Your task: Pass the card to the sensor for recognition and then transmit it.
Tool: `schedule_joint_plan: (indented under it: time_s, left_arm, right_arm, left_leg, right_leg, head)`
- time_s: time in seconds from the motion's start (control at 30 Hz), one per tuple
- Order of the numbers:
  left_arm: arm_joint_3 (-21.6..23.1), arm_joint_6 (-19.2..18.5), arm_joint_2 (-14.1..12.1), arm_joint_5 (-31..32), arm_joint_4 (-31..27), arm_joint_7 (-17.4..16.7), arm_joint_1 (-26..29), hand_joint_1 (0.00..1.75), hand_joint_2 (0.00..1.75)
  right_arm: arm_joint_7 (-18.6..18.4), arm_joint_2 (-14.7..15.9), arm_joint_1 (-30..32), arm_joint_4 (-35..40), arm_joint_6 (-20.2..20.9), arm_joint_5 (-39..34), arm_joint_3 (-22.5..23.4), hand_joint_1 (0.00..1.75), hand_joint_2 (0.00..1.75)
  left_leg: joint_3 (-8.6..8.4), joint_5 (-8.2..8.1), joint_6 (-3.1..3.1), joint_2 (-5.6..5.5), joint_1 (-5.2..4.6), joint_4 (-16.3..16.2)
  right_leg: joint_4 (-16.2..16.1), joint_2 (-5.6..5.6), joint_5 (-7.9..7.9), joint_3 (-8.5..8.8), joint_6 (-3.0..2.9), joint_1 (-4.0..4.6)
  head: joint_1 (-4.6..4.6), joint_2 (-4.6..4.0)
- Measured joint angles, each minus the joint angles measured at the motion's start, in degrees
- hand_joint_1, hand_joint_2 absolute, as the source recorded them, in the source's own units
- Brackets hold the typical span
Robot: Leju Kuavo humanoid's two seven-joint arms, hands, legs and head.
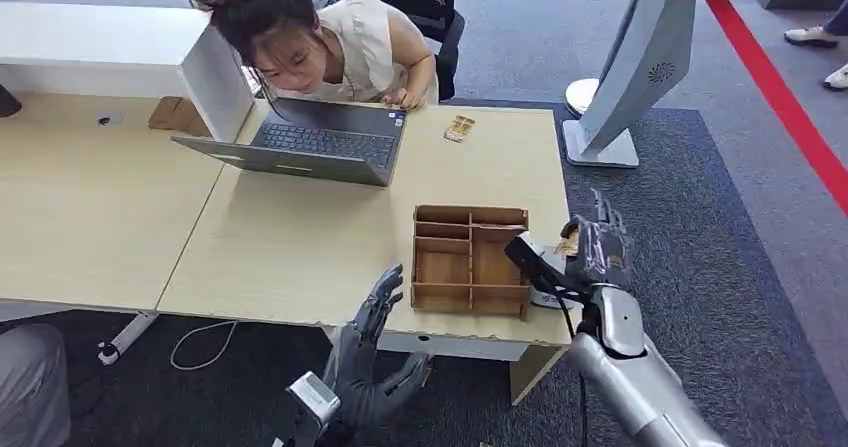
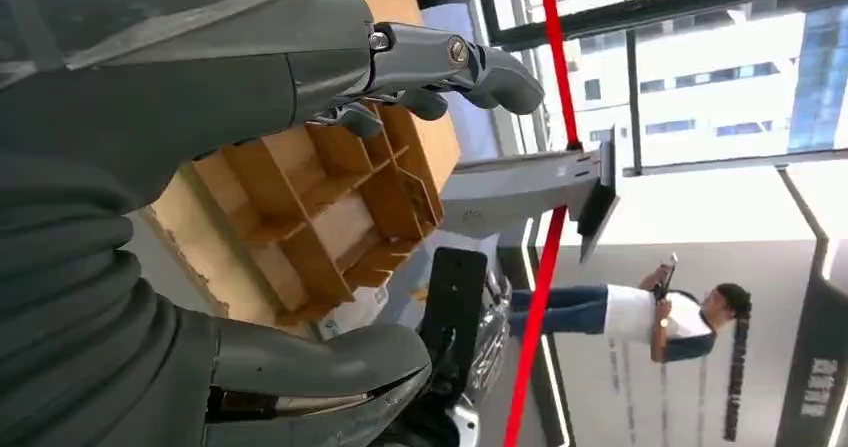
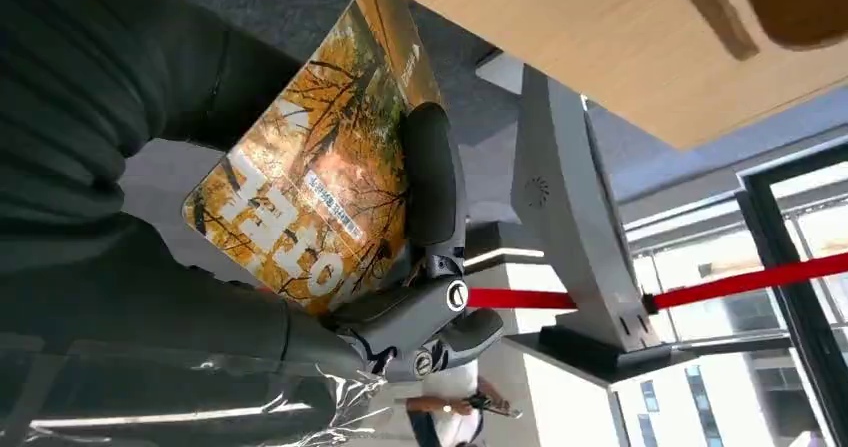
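Note:
My right hand [image 1: 598, 247] hovers at the table's right edge and grips a card [image 1: 570, 248]. In the right wrist view the card [image 3: 320, 187] carries an autumn tree picture with large white letters, and my fingers [image 3: 430, 177] press across its face. A white device [image 1: 546, 295], perhaps the sensor, lies on the table just below that hand. My left hand [image 1: 375, 352] is raised in front of the table's near edge with its fingers spread, holding nothing. It hangs just short of a wooden divider box [image 1: 470, 259], and the left wrist view looks past my fingers [image 2: 440, 67] at the box [image 2: 320, 207].
A person [image 1: 320, 37] leans over an open laptop [image 1: 320, 142] at the far side of the table [image 1: 280, 257]. A small card-like item [image 1: 459, 128] lies near the table's far edge. A white kiosk stand [image 1: 630, 67] rises to the right on dark carpet.

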State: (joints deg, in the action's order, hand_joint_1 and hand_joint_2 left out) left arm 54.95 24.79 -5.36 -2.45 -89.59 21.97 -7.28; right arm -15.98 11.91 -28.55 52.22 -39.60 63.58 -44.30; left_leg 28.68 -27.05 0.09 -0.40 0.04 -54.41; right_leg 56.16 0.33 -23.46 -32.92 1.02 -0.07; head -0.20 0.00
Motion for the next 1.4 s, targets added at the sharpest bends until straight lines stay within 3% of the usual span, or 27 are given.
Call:
schedule_joint_plan:
  time_s: [0.4, 0.9, 1.4]
  left_arm:
    - [-0.46, 3.10, -0.55, 0.11, -0.96, 0.22, 0.88, 0.00, 1.75]
    - [-0.96, 5.88, -0.90, 0.52, -2.05, -0.13, 1.75, 0.00, 1.75]
    - [-1.03, 6.97, -1.27, 0.11, -2.40, -0.11, 2.05, 0.00, 1.75]
  right_arm:
    - [2.97, -0.55, 0.07, -2.58, 0.00, -2.80, 0.37, 1.75, 1.75]
    - [8.46, -6.32, -1.04, -11.01, 0.05, -4.50, -0.37, 1.75, 1.75]
    - [10.69, -8.77, -2.52, -16.15, -0.09, -6.38, -0.61, 1.75, 1.75]
  left_leg:
    - [0.01, 0.00, 0.00, 0.00, 0.01, 0.00]
    - [0.01, 0.00, 0.00, 0.00, 0.01, 0.00]
    - [-0.01, 0.00, 0.00, 0.00, 0.01, 0.00]
  right_leg:
    - [0.01, 0.00, 0.00, 0.00, 0.00, 0.00]
    - [0.01, 0.00, 0.00, 0.00, 0.00, 0.01]
    - [0.01, 0.01, 0.00, 0.00, 0.00, 0.02]
  head:
    - [0.00, 0.00]
    - [0.00, 0.00]
    - [0.00, 0.00]
